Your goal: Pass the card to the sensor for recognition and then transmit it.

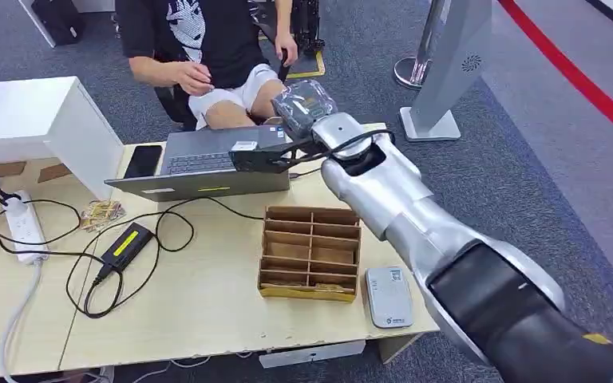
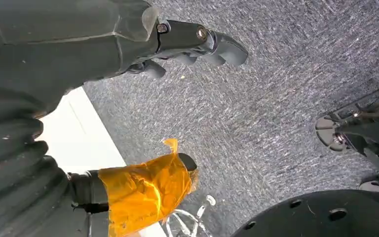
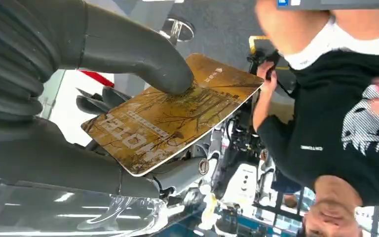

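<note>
My right hand (image 1: 303, 108), under a clear plastic cover, is stretched out past the far edge of the table toward a seated person (image 1: 207, 40). In the right wrist view its thumb (image 3: 143, 54) presses a golden-brown printed card (image 3: 172, 118) flat against the fingers below, with the person's black shirt (image 3: 335, 123) just beyond the card's edge. The small white-grey sensor (image 1: 389, 296) lies on the table near its front right corner, well behind the hand. My left hand (image 2: 128, 44) hangs over grey carpet and holds nothing; its orange-taped thumb (image 2: 145, 192) is apart from the fingers.
A cardboard divider box (image 1: 311, 251) sits beside the sensor. An open laptop (image 1: 207, 163), a phone (image 1: 143, 161), a black charger (image 1: 126, 243) with looping cables and a white power strip (image 1: 24, 223) lie on the table. A white box (image 1: 40, 128) stands at its left.
</note>
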Controlling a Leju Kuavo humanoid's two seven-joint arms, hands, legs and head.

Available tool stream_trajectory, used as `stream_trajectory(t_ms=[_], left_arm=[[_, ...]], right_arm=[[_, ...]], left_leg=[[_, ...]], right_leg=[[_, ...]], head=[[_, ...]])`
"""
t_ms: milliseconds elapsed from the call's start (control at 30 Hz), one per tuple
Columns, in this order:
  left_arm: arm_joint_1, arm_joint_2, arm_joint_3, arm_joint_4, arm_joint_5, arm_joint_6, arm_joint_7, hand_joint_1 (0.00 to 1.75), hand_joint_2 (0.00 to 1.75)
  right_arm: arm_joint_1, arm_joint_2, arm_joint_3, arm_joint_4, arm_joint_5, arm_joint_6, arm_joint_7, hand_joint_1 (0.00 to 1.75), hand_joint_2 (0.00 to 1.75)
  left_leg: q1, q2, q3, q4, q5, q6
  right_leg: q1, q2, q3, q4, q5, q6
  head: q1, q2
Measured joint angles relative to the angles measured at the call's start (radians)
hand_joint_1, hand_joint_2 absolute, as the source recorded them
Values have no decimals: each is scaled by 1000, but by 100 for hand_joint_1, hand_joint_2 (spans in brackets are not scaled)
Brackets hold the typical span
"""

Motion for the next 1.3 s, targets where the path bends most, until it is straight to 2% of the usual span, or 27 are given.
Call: stream_trajectory(t_ms=[467, 500, 733, 767, 900, 1000, 1100, 1200, 1300], left_arm=[[0, 0, -1, 0, 0, 2, 0, 0, 175], [0, 0, -1, 0, 0, 2, 0, 0, 175], [0, 0, -4, 0, 0, 2, 0, 0, 175], [0, 0, -5, 0, 0, 2, 0, 0, 175], [0, 0, -6, 0, 0, 2, 0, 0, 175], [1, 0, -6, 0, 2, 3, 0, 0, 175], [1, 0, -6, 0, 5, 8, 2, 0, 175], [5, -1, -6, 0, 6, 12, 3, 0, 175], [5, -1, -6, 0, 7, 14, 3, 0, 175]], right_arm=[[1, 6, 0, 0, 20, -4, -4, 175, 175], [2, 6, 0, 0, 21, -5, -4, 86, 175], [2, 6, 0, 0, 21, -8, -6, 86, 175], [2, 7, 0, 0, 21, -9, -6, 0, 175], [3, 7, 0, 0, 28, -20, -7, 0, 175], [32, 2, -10, -45, 29, -93, -19, 0, 175], [95, -26, -23, -180, 40, -123, -26, 0, 175], [158, -63, -35, -332, 51, -115, -28, 0, 175], [196, -88, -43, -429, 54, -116, -34, 0, 175]], left_leg=[[0, -1, -1, 0, 0, 0], [0, -1, -1, 0, 0, 0], [0, -1, -2, 0, 0, 0], [0, -1, -2, 0, 0, 0], [0, -1, -2, 0, 0, 0], [0, 0, -1, 0, 0, 0], [0, -1, -1, 0, 0, 0], [0, -1, -2, 0, 0, 0], [0, 0, -2, 0, -1, 0]], right_leg=[[0, -1, 0, 0, 0, 0], [0, -1, 0, 0, 0, 0], [0, -1, -2, 0, 0, 0], [0, 0, -2, -1, 0, 0], [0, -1, -2, 0, 0, 0], [0, 0, -2, 0, 0, 0], [0, -1, -2, 0, 0, 0], [0, -1, -2, -1, 0, 0], [0, 0, -3, -1, 0, 0]], head=[[0, 0], [0, 0], [0, 0], [0, 0], [0, 0], [-1, 0], [0, 0], [0, 0], [0, 0]])
